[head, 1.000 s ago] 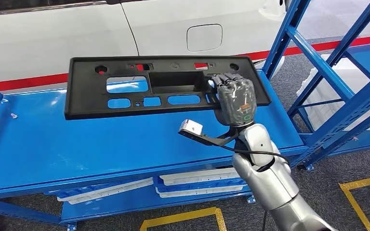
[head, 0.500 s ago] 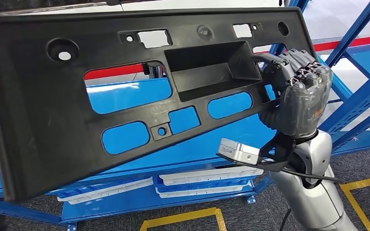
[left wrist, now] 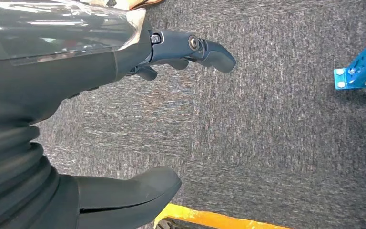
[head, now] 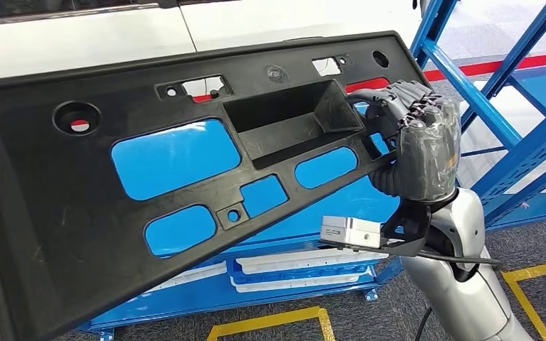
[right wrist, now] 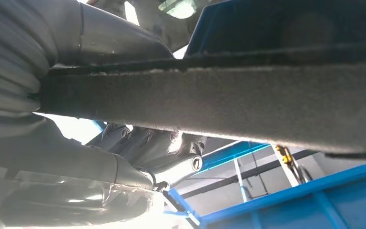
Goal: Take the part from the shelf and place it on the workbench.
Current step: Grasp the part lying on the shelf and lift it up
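From the head view, the right hand (head: 416,142) gripped the black plastic panel (head: 114,213) at its right end, clear above the blue shelf (head: 313,213); its long axis ran left-low to right-high, recessed face toward the camera. Carrying it level would likely steady the free end. At the left wrist, the left hand (left wrist: 100,95) hung open above grey carpet (left wrist: 276,124). At the right wrist, fingers (right wrist: 162,143) wrapped the panel's edge.

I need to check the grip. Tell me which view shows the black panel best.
The head view: most of the black panel shows, tilted, gripped at one end by the right hand. The right wrist view shows only its edge up close, crossing the picture. The left wrist view looks at grey carpet.
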Robot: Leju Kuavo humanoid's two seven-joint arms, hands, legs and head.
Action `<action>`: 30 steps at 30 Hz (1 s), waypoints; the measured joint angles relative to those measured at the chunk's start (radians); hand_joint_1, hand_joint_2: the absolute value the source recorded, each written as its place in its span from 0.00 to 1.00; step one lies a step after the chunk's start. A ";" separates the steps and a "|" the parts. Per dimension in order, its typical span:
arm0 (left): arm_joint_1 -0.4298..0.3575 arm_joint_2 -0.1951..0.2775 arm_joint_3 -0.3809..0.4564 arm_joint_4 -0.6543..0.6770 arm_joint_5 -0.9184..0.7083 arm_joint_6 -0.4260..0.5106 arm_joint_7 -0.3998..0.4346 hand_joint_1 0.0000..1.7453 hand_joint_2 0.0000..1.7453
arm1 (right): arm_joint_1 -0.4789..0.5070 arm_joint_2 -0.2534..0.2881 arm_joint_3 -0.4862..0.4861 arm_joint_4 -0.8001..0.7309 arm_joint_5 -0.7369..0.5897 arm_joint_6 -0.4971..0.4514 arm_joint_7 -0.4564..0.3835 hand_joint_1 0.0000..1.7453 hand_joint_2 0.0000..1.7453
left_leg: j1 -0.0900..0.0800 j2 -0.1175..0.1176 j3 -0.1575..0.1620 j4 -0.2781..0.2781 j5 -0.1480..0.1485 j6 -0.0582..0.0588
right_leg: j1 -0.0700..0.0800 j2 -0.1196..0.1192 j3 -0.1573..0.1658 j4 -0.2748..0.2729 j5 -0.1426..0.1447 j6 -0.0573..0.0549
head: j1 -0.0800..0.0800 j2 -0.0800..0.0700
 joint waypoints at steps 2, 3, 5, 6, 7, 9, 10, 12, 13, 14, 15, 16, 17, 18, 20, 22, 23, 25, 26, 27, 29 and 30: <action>-0.001 0.002 0.002 0.000 -0.002 0.000 0.005 0.00 1.00 | -0.003 0.000 0.008 0.004 -0.005 0.007 0.002 1.00 1.00 | -0.003 0.000 0.000 0.001 0.001 0.005 | -0.003 0.000 0.001 -0.001 0.002 0.003 | 0.000 0.000; -0.001 0.002 0.004 0.000 -0.004 0.000 0.007 0.00 1.00 | -0.006 0.000 0.011 0.006 -0.012 0.015 0.005 1.00 1.00 | -0.003 0.000 0.001 -0.001 0.003 0.009 | -0.003 0.000 0.002 -0.002 0.004 0.006 | 0.000 0.000; -0.003 0.003 0.010 0.000 -0.012 0.001 0.012 0.00 1.00 | -0.014 -0.001 0.018 0.010 -0.030 0.038 0.014 1.00 1.00 | 0.002 0.003 0.008 -0.013 0.016 0.018 | -0.002 -0.001 -0.006 0.010 -0.004 0.010 | 0.000 0.000; -0.004 0.003 0.014 0.000 -0.017 0.001 0.015 0.00 1.00 | -0.020 -0.002 0.021 0.015 -0.036 0.052 0.021 1.00 1.00 | 0.006 0.005 0.010 -0.020 0.021 0.022 | -0.001 -0.002 -0.019 0.039 -0.022 0.009 | 0.001 0.000; -0.005 0.003 0.017 0.000 -0.022 0.000 0.017 0.00 1.00 | -0.029 -0.003 0.025 0.023 -0.036 0.067 0.029 1.00 1.00 | 0.009 0.007 0.012 -0.024 0.025 0.024 | -0.002 -0.003 -0.042 0.089 -0.047 0.006 | 0.002 0.000; -0.008 0.004 0.021 0.000 -0.032 -0.004 0.024 0.00 1.00 | -0.049 -0.003 0.033 0.053 -0.024 0.095 0.050 1.00 1.00 | 0.010 0.009 0.011 -0.024 0.026 0.026 | -0.005 -0.003 -0.100 0.228 -0.104 0.003 | 0.003 0.000; -0.010 0.004 0.023 0.000 -0.035 -0.007 0.027 0.00 1.00 | -0.058 -0.002 0.038 0.072 -0.016 0.107 0.058 1.00 1.00 | 0.011 0.010 0.011 -0.024 0.026 0.025 | -0.008 -0.003 -0.120 0.278 -0.118 0.007 | 0.003 0.000; -0.015 0.004 0.027 0.000 -0.041 -0.012 0.034 0.00 1.00 | -0.081 0.001 0.048 0.110 -0.003 0.123 0.071 1.00 1.00 | 0.015 0.010 0.011 -0.022 0.025 0.021 | -0.015 -0.005 -0.103 0.261 -0.101 0.027 | 0.003 0.000; -0.017 0.004 0.030 0.000 -0.043 -0.012 0.036 0.00 1.00 | -0.096 0.003 0.053 0.127 0.002 0.128 0.075 1.00 1.00 | 0.018 0.009 0.011 -0.019 0.023 0.016 | -0.020 -0.007 -0.065 0.194 -0.074 0.039 | 0.003 0.000; -0.019 0.005 0.033 0.000 -0.045 -0.013 0.037 0.00 1.00 | -0.111 0.006 0.058 0.143 0.005 0.132 0.079 1.00 1.00 | 0.020 0.008 0.009 -0.015 0.020 0.010 | -0.023 -0.010 -0.023 0.120 -0.056 0.049 | 0.003 0.000; -0.021 0.006 0.035 0.000 -0.046 -0.015 0.038 0.00 1.00 | -0.125 0.009 0.062 0.157 0.007 0.137 0.082 1.00 1.00 | 0.020 0.008 0.007 -0.011 0.017 0.002 | -0.023 -0.008 0.011 0.065 -0.041 0.051 | 0.003 0.000; -0.023 0.008 0.039 0.000 -0.045 -0.017 0.038 0.00 1.00 | -0.136 0.012 0.066 0.170 0.007 0.141 0.085 1.00 1.00 | 0.019 0.006 0.004 -0.005 0.014 -0.006 | -0.023 -0.007 0.030 0.030 -0.037 0.048 | 0.004 0.000; -0.023 0.011 0.043 0.000 -0.044 -0.019 0.039 0.00 1.00 | -0.145 0.015 0.068 0.180 0.006 0.145 0.088 1.00 1.00 | 0.018 0.005 0.001 -0.002 0.013 -0.013 | -0.021 -0.004 0.035 0.023 -0.042 0.040 | 0.004 0.000; -0.024 0.013 0.047 0.000 -0.042 -0.022 0.040 0.00 1.00 | -0.153 0.018 0.070 0.189 0.005 0.148 0.090 1.00 1.00 | 0.018 0.003 -0.001 0.000 0.014 -0.018 | -0.019 -0.001 0.032 0.026 -0.041 0.032 | 0.004 0.000; -0.024 0.017 0.054 0.000 -0.043 -0.025 0.045 0.00 1.00 | -0.174 0.020 0.072 0.202 0.004 0.152 0.093 1.00 1.00 | 0.022 0.003 -0.007 0.012 0.003 -0.029 | -0.024 0.000 0.028 0.025 -0.043 0.016 | 0.004 0.000; -0.027 0.022 0.059 0.000 -0.050 -0.029 0.054 0.00 1.00 | -0.193 0.021 0.073 0.212 0.002 0.155 0.094 1.00 1.00 | 0.026 0.005 -0.038 0.083 -0.046 -0.037 | -0.026 -0.001 0.027 0.023 -0.041 0.000 | 0.004 0.000; -0.028 0.025 0.060 0.000 -0.053 -0.030 0.060 0.00 1.00 | -0.199 0.021 0.074 0.217 0.002 0.156 0.094 1.00 1.00 | 0.026 0.006 -0.068 0.150 -0.082 -0.040 | -0.023 -0.002 0.026 0.023 -0.040 -0.006 | 0.004 0.000; -0.029 0.031 0.063 0.000 -0.058 -0.033 0.072 0.00 1.00 | -0.208 0.020 0.078 0.226 0.001 0.156 0.094 1.00 1.00 | 0.026 0.006 -0.129 0.279 -0.133 -0.041 | -0.016 -0.003 0.022 0.023 -0.038 -0.013 | 0.004 0.000; -0.029 0.033 0.065 0.000 -0.060 -0.035 0.076 0.00 1.00 | -0.211 0.019 0.080 0.230 0.001 0.156 0.095 1.00 1.00 | 0.026 0.006 -0.141 0.302 -0.129 -0.040 | -0.013 -0.003 0.021 0.023 -0.037 -0.016 | 0.004 0.000; -0.030 0.035 0.067 0.000 -0.062 -0.037 0.080 0.00 1.00 | -0.215 0.018 0.082 0.233 0.001 0.157 0.096 1.00 1.00 | 0.026 0.006 -0.134 0.287 -0.108 -0.037 | -0.010 -0.003 0.020 0.023 -0.036 -0.017 | 0.004 0.000; -0.032 0.041 0.069 0.000 -0.067 -0.042 0.087 0.00 1.00 | -0.226 0.017 0.086 0.235 0.001 0.157 0.097 1.00 1.00 | 0.025 0.006 -0.071 0.161 -0.038 -0.026 | -0.007 -0.003 0.019 0.023 -0.034 -0.018 | 0.004 0.000; -0.034 0.044 0.070 0.000 -0.069 -0.044 0.089 0.00 1.00 | -0.233 0.016 0.088 0.235 0.001 0.157 0.097 1.00 1.00 | 0.024 0.005 -0.037 0.096 -0.015 -0.021 | -0.004 -0.003 0.018 0.023 -0.033 -0.016 | 0.004 0.000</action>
